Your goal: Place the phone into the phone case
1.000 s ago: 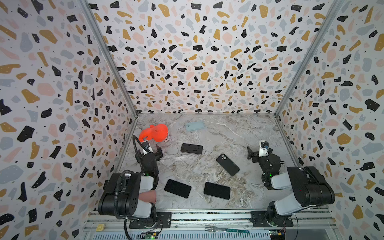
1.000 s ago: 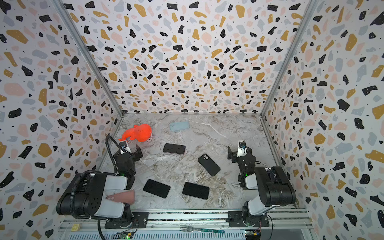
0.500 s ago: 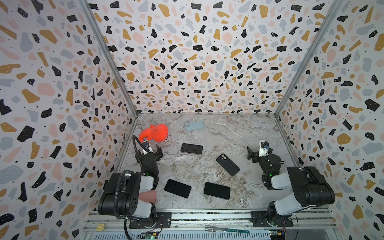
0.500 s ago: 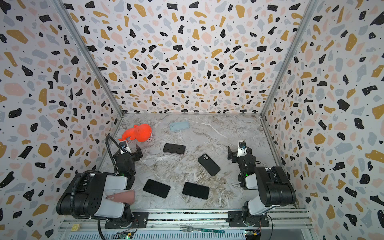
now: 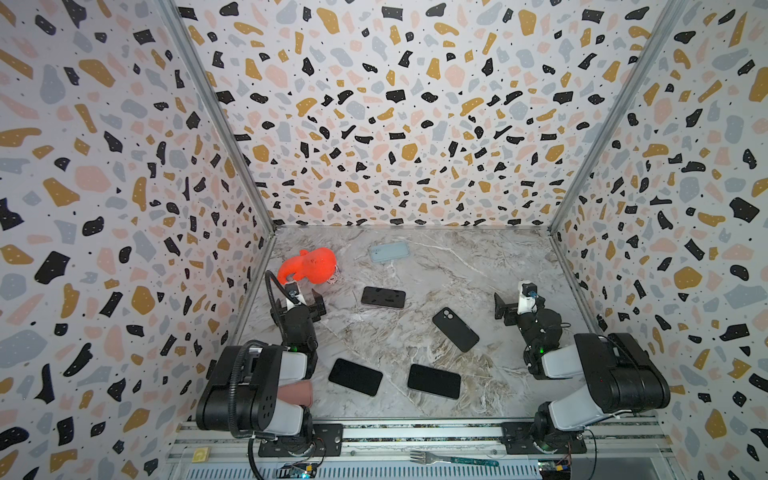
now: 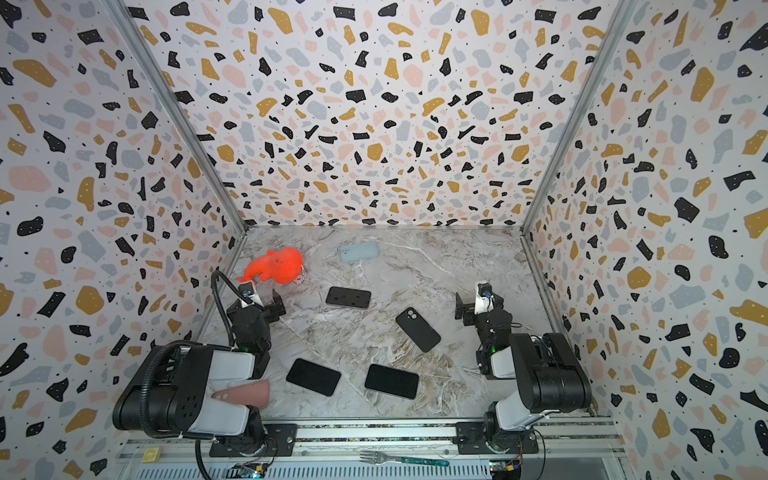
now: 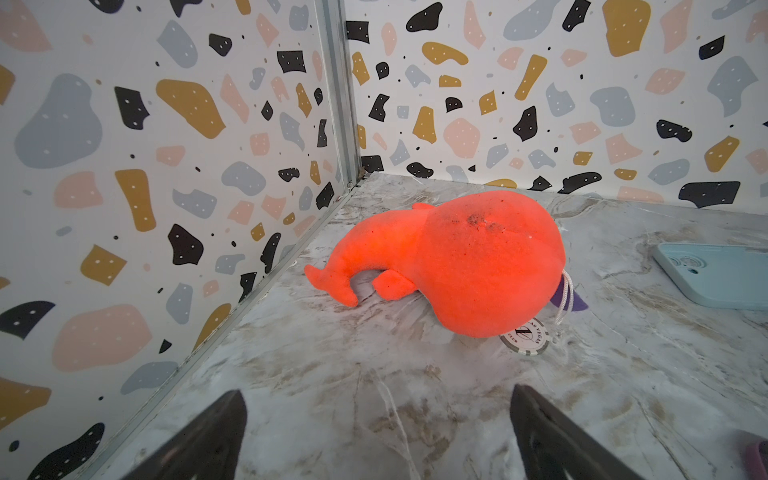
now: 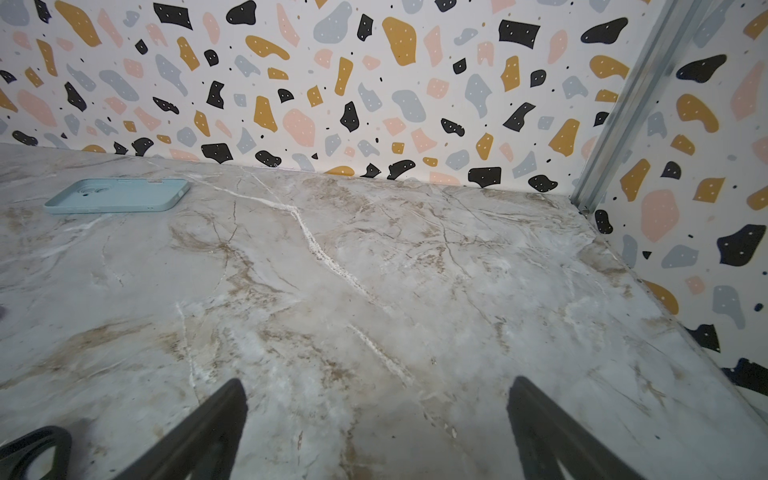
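Jaws wide apart, nothing held, at left gripper (image 5: 301,302) and right gripper (image 5: 517,307), both low at the sides. Phone (image 5: 355,376) flat on the table (image 5: 478,266) near the front, second phone (image 5: 434,381) near it; blue case (image 5: 389,251) well apart at the back. Likely trouble: wrong phone-case match, with several lying about; also skidding a thin phone on slick marble under a shallow pinch, or clipping plush (image 5: 309,266) on the reach.
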Controlling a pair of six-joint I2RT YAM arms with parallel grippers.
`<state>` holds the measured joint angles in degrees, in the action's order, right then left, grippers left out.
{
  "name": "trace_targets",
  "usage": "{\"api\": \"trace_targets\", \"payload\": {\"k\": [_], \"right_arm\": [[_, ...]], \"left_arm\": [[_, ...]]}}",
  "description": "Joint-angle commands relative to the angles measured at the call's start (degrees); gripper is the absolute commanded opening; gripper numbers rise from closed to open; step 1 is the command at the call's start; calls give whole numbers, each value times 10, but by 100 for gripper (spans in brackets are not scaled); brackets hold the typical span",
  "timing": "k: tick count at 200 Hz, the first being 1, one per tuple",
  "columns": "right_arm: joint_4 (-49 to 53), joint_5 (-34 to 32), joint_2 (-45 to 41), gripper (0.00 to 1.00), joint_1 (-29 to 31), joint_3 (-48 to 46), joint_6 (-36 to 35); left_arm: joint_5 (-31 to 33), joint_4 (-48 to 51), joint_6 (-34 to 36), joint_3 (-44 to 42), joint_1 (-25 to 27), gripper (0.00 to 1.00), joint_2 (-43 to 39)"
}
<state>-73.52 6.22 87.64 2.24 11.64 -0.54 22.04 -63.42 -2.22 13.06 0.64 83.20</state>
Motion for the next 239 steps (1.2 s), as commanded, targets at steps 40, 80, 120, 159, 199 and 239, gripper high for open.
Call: {"api": "trace_targets", "payload": {"k": [40,80,120,159,199,239], "right_arm": [[-18,5,-10,99,-2,-5,-4],[-15,5,-9,99,-2,-4,-3],[-12,5,-9,99,-2,-3,-3],[-11,4,-7,99,-2,-1,-3],[-8,2,-7,99,-2,1,-4],[-8,2,-7,99,-1,1,-3]], "left_arm": [[10,-19,-2,9,-3,100,-8],[9,-19,-2,9,-2,100,-8],[9,-19,-2,10,-3,100,-5],[8,-19,-2,10,-3,100,-5],[9,-18,-2,11,-3,100,-6],[11,-16,-1,13,-3,100,-5]]}}
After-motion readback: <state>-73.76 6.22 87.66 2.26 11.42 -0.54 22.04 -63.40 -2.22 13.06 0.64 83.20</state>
